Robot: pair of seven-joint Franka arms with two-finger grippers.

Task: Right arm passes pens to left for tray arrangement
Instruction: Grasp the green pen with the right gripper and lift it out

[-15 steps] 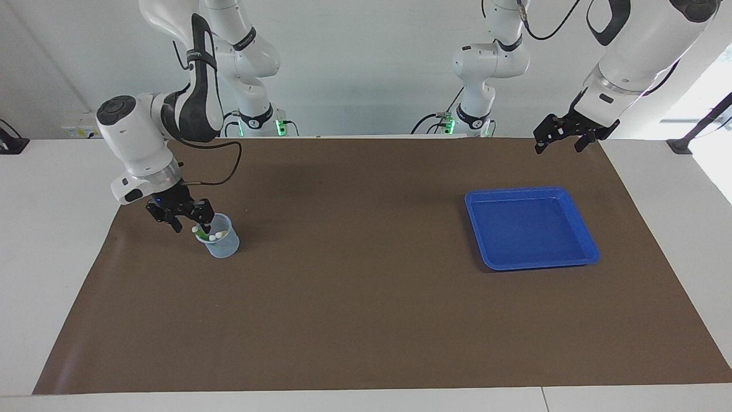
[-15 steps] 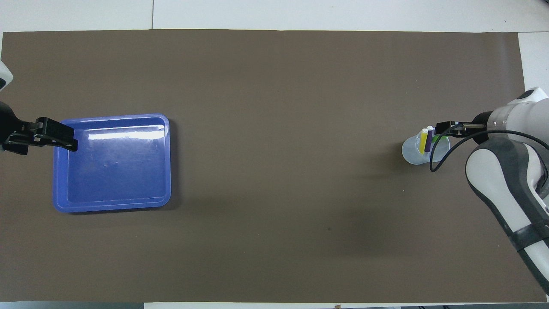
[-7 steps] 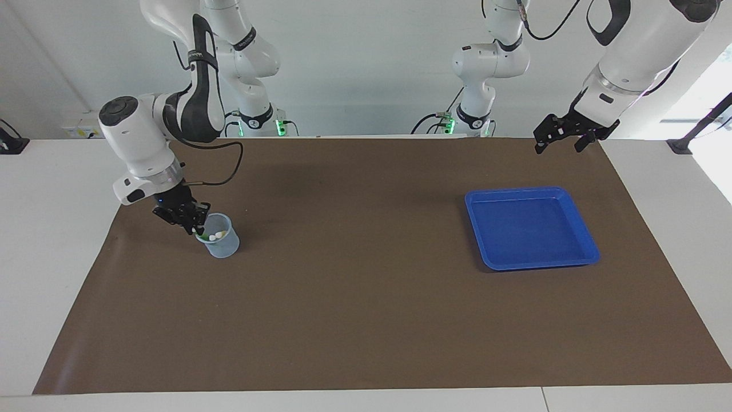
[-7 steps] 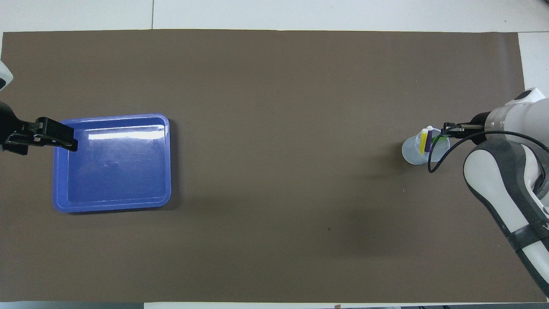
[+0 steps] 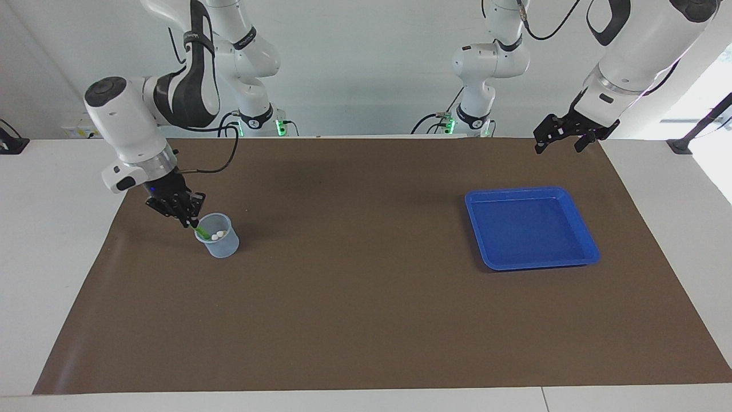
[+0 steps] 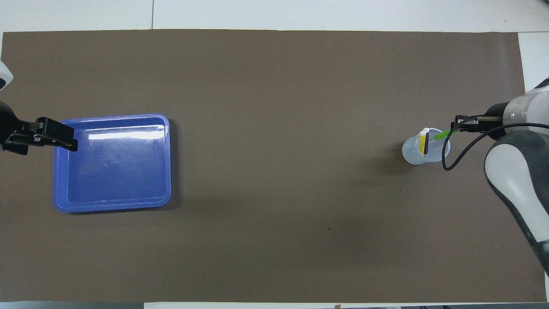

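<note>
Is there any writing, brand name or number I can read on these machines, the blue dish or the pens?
White lettering on the dark band of the big white robot arm with the looping cable: too small to read.
Dark ring on the smaller white arm: marks too small to read.
Shallow bright blue plastic tray: no text.
Small translucent bluish cup and the slim marker-like pens: no legible text.
Brown table mat: none.

My right hand [image 5: 189, 220] has clamped shut on the green pen [image 6: 441, 135]. It has since risen, drawing that pen, now tilted, partway out of the cup [image 5: 220, 245].
</note>
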